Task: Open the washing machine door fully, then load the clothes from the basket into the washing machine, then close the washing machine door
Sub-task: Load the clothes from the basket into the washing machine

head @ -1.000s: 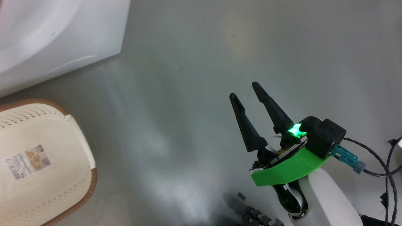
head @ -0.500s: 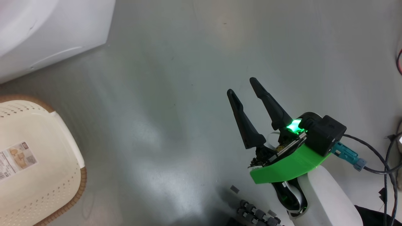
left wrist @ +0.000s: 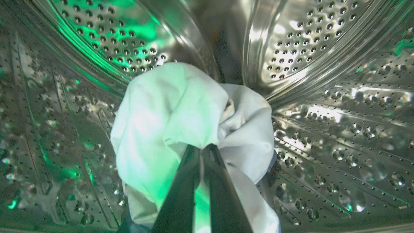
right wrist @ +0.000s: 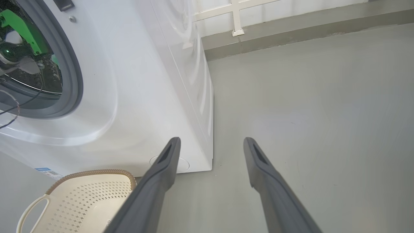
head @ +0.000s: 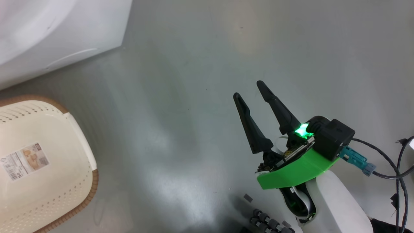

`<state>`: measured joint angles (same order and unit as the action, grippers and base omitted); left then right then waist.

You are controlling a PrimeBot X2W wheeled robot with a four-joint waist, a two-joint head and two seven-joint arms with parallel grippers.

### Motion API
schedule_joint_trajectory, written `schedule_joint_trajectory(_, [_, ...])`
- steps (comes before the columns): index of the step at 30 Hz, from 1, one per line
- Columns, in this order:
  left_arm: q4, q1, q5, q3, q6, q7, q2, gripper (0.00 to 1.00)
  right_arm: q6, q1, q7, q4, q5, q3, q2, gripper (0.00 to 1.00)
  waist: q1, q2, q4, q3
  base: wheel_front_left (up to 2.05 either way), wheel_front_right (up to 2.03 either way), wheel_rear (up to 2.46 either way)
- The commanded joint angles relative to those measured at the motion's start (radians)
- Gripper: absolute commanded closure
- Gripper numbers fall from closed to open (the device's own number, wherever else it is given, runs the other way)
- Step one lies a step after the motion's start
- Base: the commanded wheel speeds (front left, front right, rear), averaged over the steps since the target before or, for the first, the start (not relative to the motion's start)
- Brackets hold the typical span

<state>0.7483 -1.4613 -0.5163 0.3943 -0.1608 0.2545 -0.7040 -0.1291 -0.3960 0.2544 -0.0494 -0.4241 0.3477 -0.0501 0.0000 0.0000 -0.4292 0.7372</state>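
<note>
In the left wrist view my left gripper (left wrist: 201, 149) is inside the steel drum (left wrist: 323, 113) of the washing machine (right wrist: 145, 81), shut on a bunched piece of pale clothes (left wrist: 168, 106) that hangs over the drum's floor. The left arm's green part (right wrist: 19, 26) shows through the grey gasket (right wrist: 72, 71). My right gripper (head: 249, 89) hangs open above the grey floor, right of the machine, with nothing between its fingers. The cream basket (head: 81, 136) stands in front of the machine; the part that shows holds just a label sticker (head: 24, 160). The washing machine door is out of view.
The machine's white corner (head: 48, 32) lies at the head view's upper left, and its round filter cover (right wrist: 184, 163) sits low near the basket (right wrist: 90, 194). Grey floor (right wrist: 307, 97) stretches to a wall skirting (right wrist: 291, 29). Cables (head: 388, 174) trail at the right.
The head camera swung slightly one way and back, so the basket and machine shift in the picture. The right gripper keeps the same open pose.
</note>
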Motion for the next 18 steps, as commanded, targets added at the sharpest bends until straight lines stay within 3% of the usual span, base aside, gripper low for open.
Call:
schedule_joint_trajectory(1, [-0.013,0.015,-0.014,-0.022,0.010,0.015,-0.038,1.00,-0.002,0.006,0.007,0.016,0.007,0.019,0.000,0.00,0.0000,0.0000,0.005,-0.008,0.00,0.00,0.00])
schedule_joint_trajectory(5, [0.007,0.033,-0.045,-0.033,0.022,0.022,-0.028,1.00,-0.002,0.004,0.007,0.011,0.010,0.020,0.000,0.00,0.0000,0.0000,0.009,-0.025,0.00,0.00,0.00])
schedule_joint_trajectory(6, [0.007,0.041,-0.043,-0.029,0.022,0.015,-0.027,0.41,-0.002,0.004,0.007,0.010,0.011,0.019,0.000,0.00,0.0000,0.0000,0.010,-0.029,0.00,0.00,0.00])
schedule_joint_trajectory(7, [0.008,0.049,-0.044,-0.028,0.022,0.009,-0.024,0.00,-0.002,0.005,0.007,0.008,0.013,0.018,0.000,0.00,0.0000,0.0000,0.012,-0.035,0.00,0.00,0.00])
schedule_joint_trajectory(18, [-0.020,0.195,-0.080,-0.039,0.013,-0.125,0.025,0.00,-0.002,0.025,0.007,-0.005,0.037,-0.010,0.000,0.00,0.0000,0.0000,0.054,-0.113,0.00,0.00,0.00])
